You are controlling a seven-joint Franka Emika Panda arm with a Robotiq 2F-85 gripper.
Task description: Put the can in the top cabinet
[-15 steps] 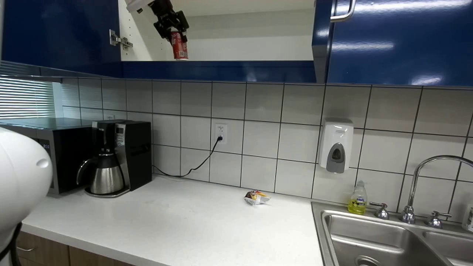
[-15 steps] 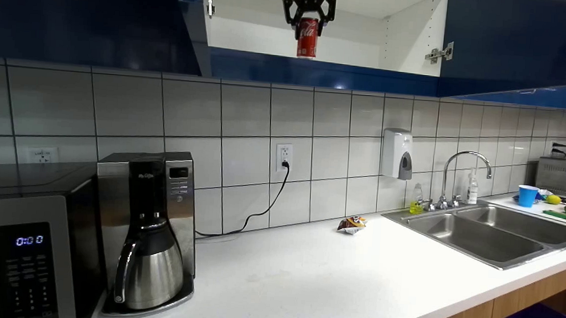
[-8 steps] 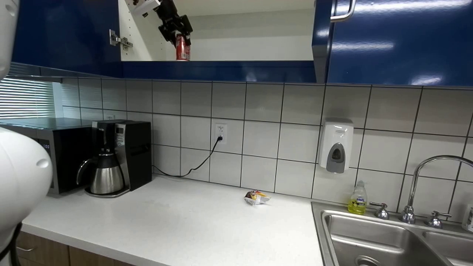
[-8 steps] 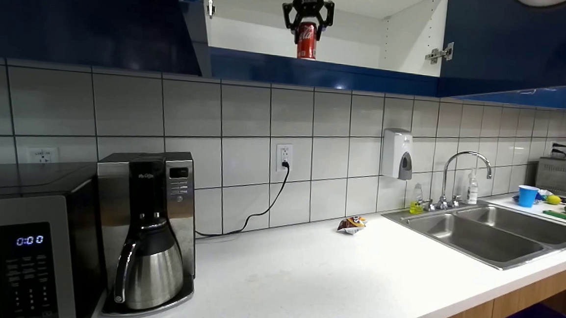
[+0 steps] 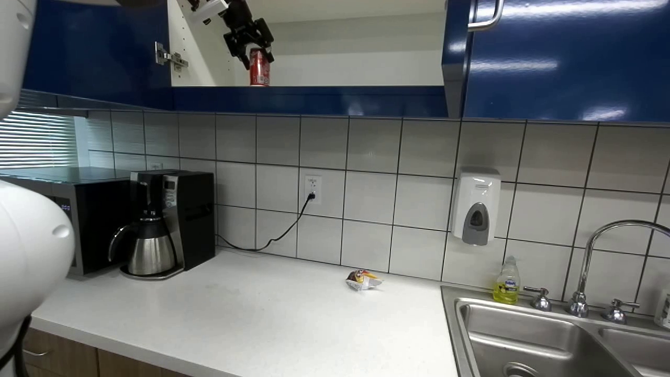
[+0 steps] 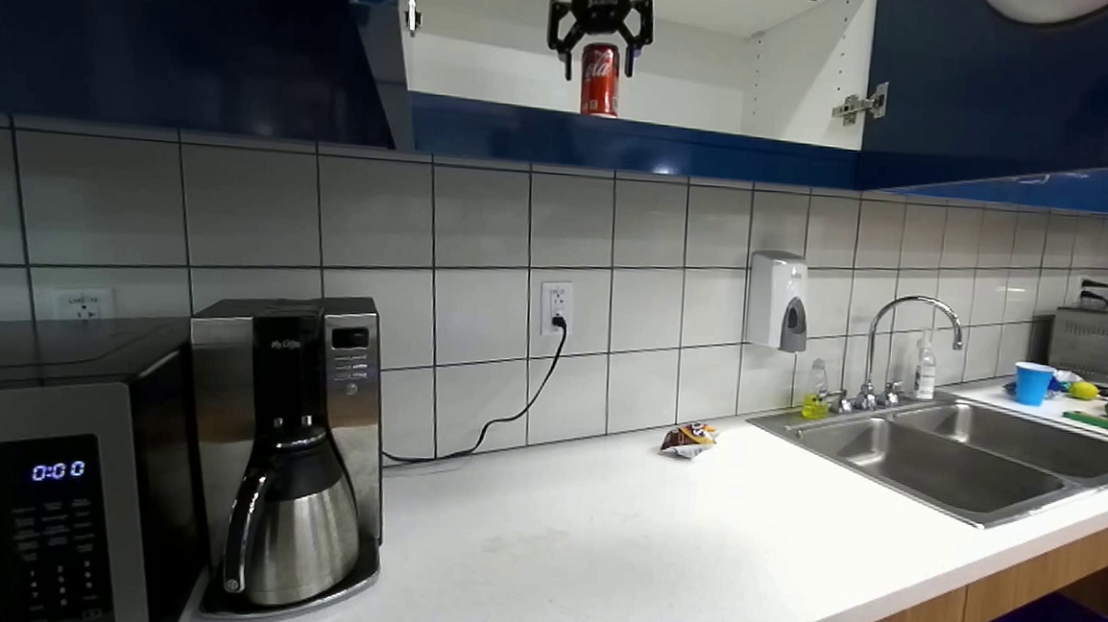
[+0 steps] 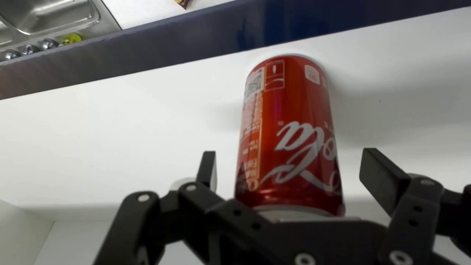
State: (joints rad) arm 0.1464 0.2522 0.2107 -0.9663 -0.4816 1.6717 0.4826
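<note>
The red can [image 5: 259, 76] stands upright on the white shelf floor of the top cabinet [image 5: 356, 68], close to its front lip. Around the can's upper part, my gripper [image 6: 598, 71] points down from above. In the wrist view the gripper [image 7: 289, 156] is open, with the can [image 7: 289, 106] between its fingers. A gap shows on each side, so neither finger touches it. The can's base meets the white surface just inside the blue front edge of the top cabinet [image 7: 220, 33]. Part of its silvery top is hidden behind the gripper's body.
The blue cabinet door [image 5: 99, 57] is swung out beside the arm. Another blue cabinet [image 5: 565, 68] adjoins the opening. Below are a counter [image 6: 597, 544] with a coffee maker [image 6: 223, 368], a crumpled wrapper [image 6: 689, 438], a soap dispenser [image 6: 774, 300] and a sink [image 6: 891, 466].
The gripper was shut on the can a second ago and lowered it slightly onto the shelf. Since half a second ago its fingers have spread away, and the can stays in place.
</note>
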